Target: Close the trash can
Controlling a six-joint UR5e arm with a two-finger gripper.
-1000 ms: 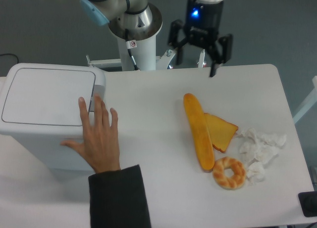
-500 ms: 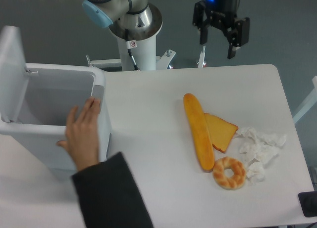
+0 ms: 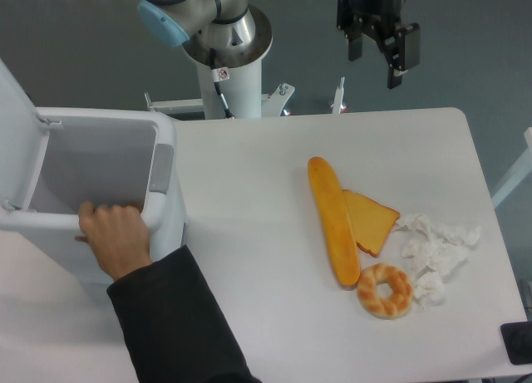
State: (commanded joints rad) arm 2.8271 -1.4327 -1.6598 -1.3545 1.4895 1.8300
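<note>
Fingers (image 3: 398, 57) of the gripper (image 3: 376, 57) hang spread apart with nothing between them, high above the table's far edge, though nearest the camera lies other matter. At the bottom left, a dark sleeve (image 3: 170, 325) leads up to a person's hand (image 3: 115, 235), which curls over the near rim of the trash can (image 3: 170, 204). That white bin stands at the left end of the white table (image 3: 249, 233) with its mouth open, its lid (image 3: 18, 138) tipped up and back at the far left, and the grey latch (image 3: 161, 168) showing on the side wall that faces the table's middle. On the right half, well apart from the bin, a ring-shaped bagel (image 3: 384, 290) rests just beside the near end of a long bread roll (image 3: 333, 220). A slice of toast (image 3: 371, 222) lies against the roll's right side, and crumpled white tissues (image 3: 436, 252) sit just right of the toast and bagel. Beyond the table's far edge stands the robot base (image 3: 226, 42), left of the gripper.
</note>
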